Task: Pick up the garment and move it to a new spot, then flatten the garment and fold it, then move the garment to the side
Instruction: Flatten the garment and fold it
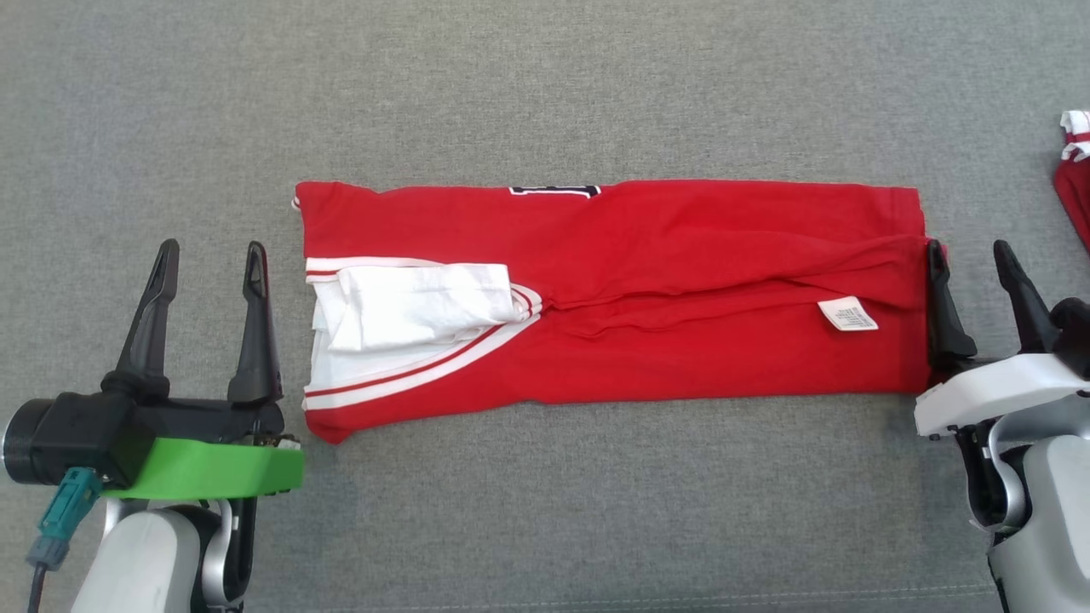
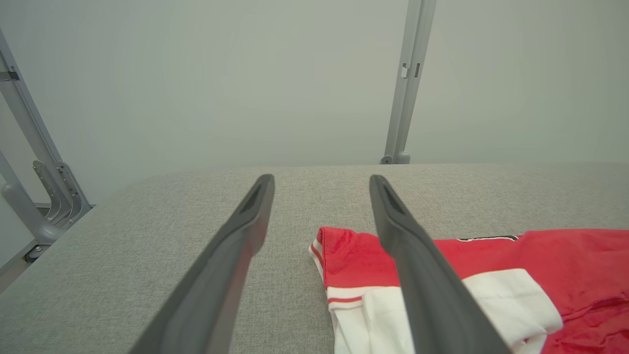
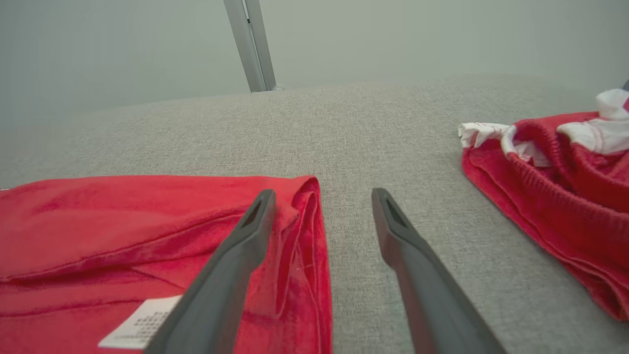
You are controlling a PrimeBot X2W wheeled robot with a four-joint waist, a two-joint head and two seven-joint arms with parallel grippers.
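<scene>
1. Where it lies across the middle of the grey woven surface, the red knit garment is folded into a long flat band running left to right in the head view.
2. At its left end a white sleeve with red-striped trim is tucked on top. A strip of black lettering peeks out at the far edge. A white care label sits near the right end.
3. The left gripper stands just beside the garment's left end, jaws spread wide and holding nothing, both fingers over bare surface in the head view.
4. The right gripper is at the garment's right end, jaws likewise spread and empty. Its inner finger overlaps the folded red edge and its outer finger is over bare surface. Whether the inner finger touches the cloth cannot be told.
5. A second red-and-white garment lies bunched at the far right, apart from the folded one.
6. A grey metal post rises behind the surface's far edge.
</scene>
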